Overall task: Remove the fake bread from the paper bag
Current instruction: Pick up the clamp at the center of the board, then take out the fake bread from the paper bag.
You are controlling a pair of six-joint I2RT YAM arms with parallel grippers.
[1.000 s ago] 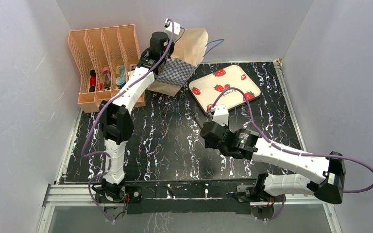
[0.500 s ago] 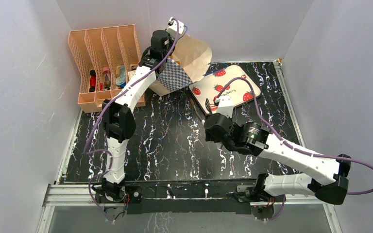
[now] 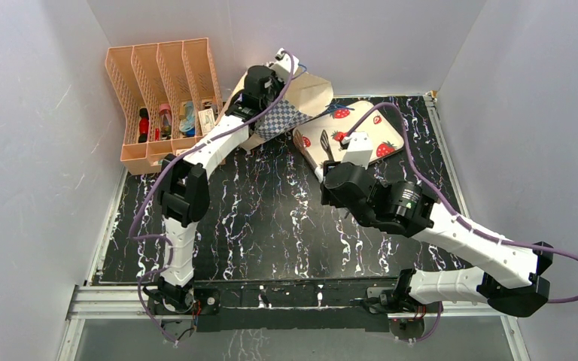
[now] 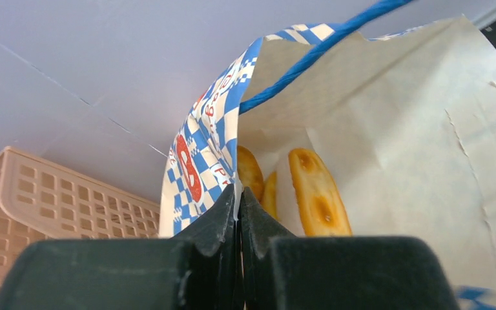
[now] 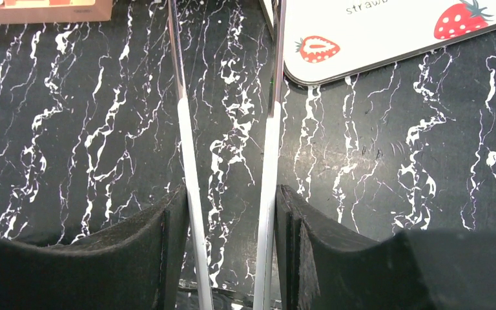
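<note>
- Fake bread (image 4: 316,201) sat inside paper bag (image 4: 394,129), just past L gripper (image 4: 238,194) tips. Orange-glazed loaf showed plainest, w/ two more golden pcs beside it, nearer the tips.
- L gripper was closed tight, pinching bag's rim at the blue-and-white checkered band. Blue cord handle (image 4: 310,64) ran above the tips.
- Bag leaned over, its mouth facing L gripper, white inside showing.
- R gripper (image 5: 229,206) was set narrow, clamped on metal tongs (image 5: 189,161). Both tong arms lay against inner faces of its pads & ran straight ahead of it.
- Strawberry tray (image 5: 387,39) lay ahead & to right of R gripper on black marbled table (image 5: 71,129). Couldn't tell whether tong tips touched it.
- Peach file rack (image 3: 158,75) stood to L gripper's left.
</note>
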